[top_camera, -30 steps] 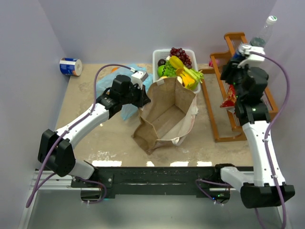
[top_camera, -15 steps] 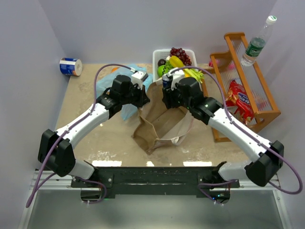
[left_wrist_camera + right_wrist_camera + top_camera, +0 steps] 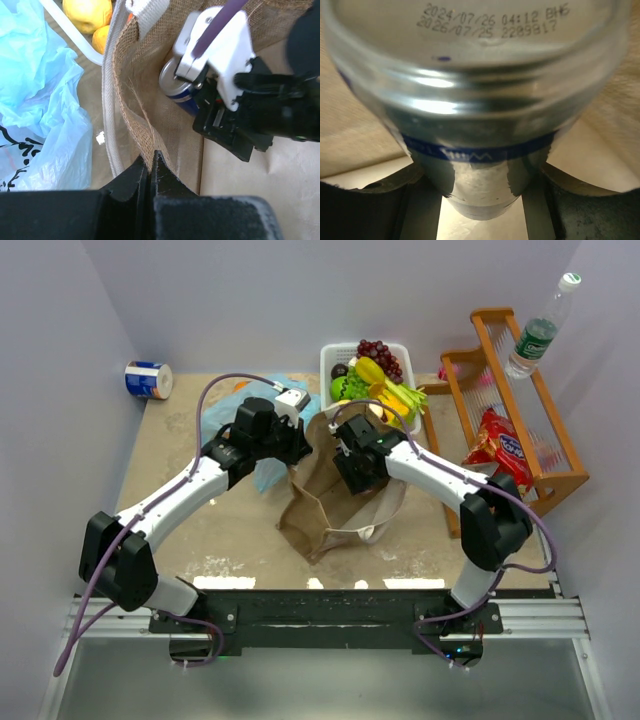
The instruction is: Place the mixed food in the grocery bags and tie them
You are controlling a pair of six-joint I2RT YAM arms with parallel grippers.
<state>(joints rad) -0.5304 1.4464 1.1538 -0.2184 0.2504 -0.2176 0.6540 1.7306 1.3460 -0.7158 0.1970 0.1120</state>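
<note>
On the sandy tabletop, the brown bag is pinched at its rim by the left tool, which is fully closed on it. A silver-blue can is gripped inside the bag by the right tool. The mixed food is seen in the white basket behind, and the light-blue bag at the left.

Colourful toy fruits and vegetables sit heaped behind the brown bag, which stands open; a crumpled light-blue plastic bag lies to its left.
</note>
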